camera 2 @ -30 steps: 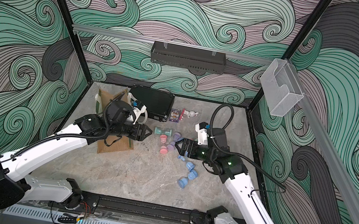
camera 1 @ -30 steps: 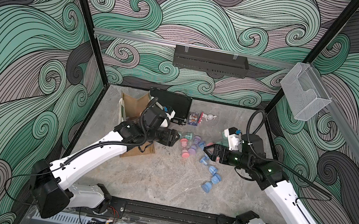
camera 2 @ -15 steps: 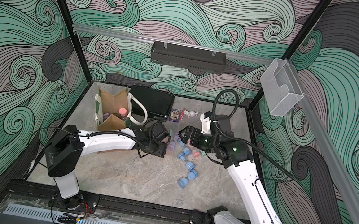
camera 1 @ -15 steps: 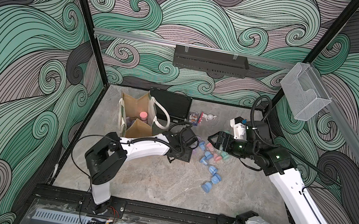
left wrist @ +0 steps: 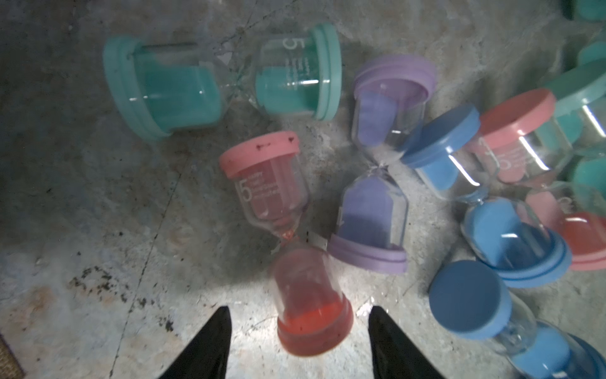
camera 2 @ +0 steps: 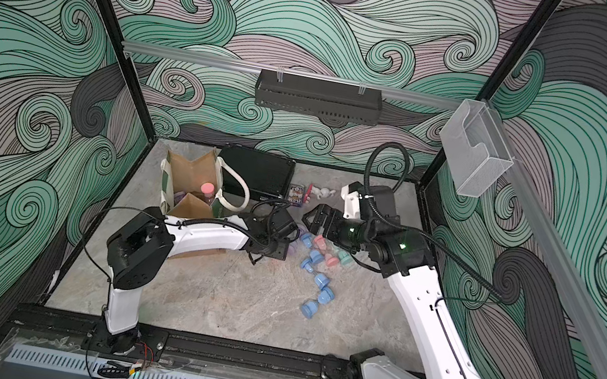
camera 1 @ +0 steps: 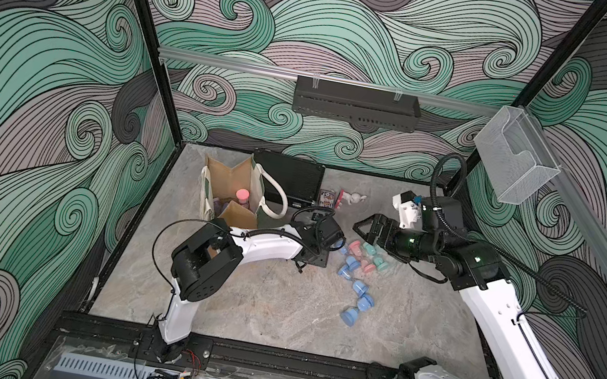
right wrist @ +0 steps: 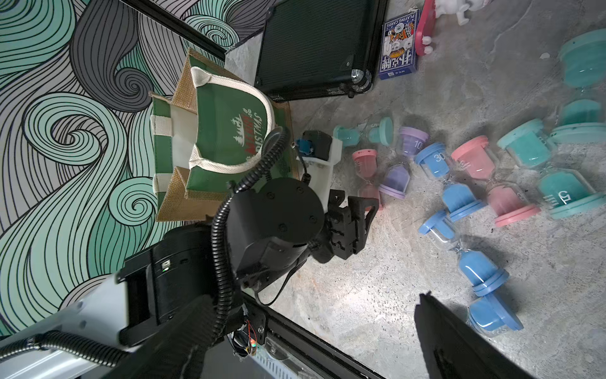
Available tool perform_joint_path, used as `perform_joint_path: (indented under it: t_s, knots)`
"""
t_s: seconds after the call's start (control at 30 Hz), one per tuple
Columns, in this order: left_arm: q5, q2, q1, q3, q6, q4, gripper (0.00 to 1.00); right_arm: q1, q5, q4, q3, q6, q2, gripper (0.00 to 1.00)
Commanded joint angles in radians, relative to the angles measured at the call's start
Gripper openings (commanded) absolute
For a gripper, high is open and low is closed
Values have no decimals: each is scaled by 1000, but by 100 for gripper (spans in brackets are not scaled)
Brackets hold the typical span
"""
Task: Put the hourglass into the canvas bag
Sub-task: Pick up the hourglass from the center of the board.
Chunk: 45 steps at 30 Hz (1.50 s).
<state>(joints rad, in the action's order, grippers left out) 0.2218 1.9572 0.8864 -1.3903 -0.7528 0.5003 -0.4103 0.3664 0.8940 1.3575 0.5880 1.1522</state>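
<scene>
The canvas bag (camera 1: 227,181) (camera 2: 186,174) stands open at the back left, its green panel (right wrist: 223,137) facing the right wrist camera. A pink-capped hourglass (camera 1: 242,196) stands inside it. My left gripper (left wrist: 299,328) is low over the table beside the bag, open. A pink hourglass (left wrist: 272,183) (right wrist: 364,160) lies on its side with its red end cap between the two black fingertips (left wrist: 219,331), touching neither. My right gripper (camera 1: 365,226) (camera 2: 313,217) hovers open above the pile, holding nothing.
Several hourglasses lie scattered mid-table: teal (left wrist: 196,85), purple (left wrist: 377,210), blue (camera 1: 356,288). A black case (camera 1: 286,179), a deck of playing cards (camera 1: 326,199) and a white figurine (camera 1: 354,198) sit at the back.
My left arm has swung from over the bag to the pile and dropped low around the pink hourglass. My right gripper has lifted and drawn back from the pile.
</scene>
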Motion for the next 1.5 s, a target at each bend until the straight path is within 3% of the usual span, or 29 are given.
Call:
perform_joint_path:
  t_s: [0.0,0.53,0.83,1.47]
  knots:
    - [36,35,9,-31,-10,14,64,5,15,12,16,16,-5,100]
    - [131,0,9,67,-34,54,57,16,60,-30,17,61,17,100]
    - [134,43,12,36,-30,67,56,18,61,-56,3,78,10,100]
    - [150,13,14,29,-2,84,36,29,61,-77,-65,61,-26,100]
